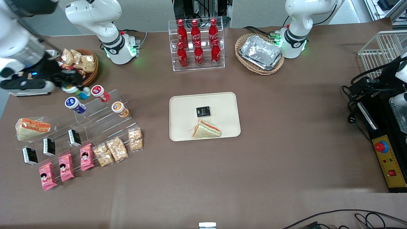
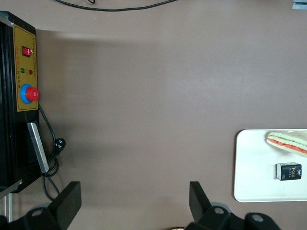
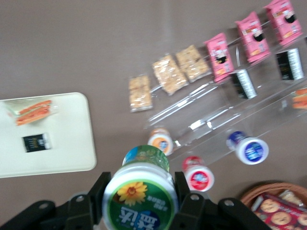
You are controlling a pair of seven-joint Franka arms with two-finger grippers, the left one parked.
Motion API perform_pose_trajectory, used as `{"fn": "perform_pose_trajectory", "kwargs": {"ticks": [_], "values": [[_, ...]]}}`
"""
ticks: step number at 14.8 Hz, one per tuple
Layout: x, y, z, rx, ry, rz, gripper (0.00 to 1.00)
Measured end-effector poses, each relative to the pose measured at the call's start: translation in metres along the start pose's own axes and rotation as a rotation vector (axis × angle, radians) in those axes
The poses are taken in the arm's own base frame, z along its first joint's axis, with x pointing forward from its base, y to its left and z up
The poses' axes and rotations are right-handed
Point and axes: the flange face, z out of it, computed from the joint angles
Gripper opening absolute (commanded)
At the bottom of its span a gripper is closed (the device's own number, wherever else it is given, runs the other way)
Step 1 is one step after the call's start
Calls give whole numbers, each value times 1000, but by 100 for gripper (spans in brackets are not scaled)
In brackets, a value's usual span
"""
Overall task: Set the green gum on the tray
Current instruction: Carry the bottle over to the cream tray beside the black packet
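The working arm [image 1: 95, 16] has glossy white rounded shells, a black band at its base joint and a green light glowing there. Its gripper [image 1: 68, 83] is black with a small blue light; the jaws are matte black with round screw holes

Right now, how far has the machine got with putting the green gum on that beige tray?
The pickup looks done: the gripper has its jaws shut on the green gum, held above the clear display stand near the snack basket. In hand is the carry toward the tray. What is left is setting it down there, where a sandwich and a small black box already lie.
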Motion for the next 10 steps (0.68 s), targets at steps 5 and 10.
{"fn": "perform_pose_trajectory", "kwargs": {"ticks": [5,10], "values": [[-27,-166,57,-17,-29,77,51],[-34,-251,199,-19,-24,125,51]]}}
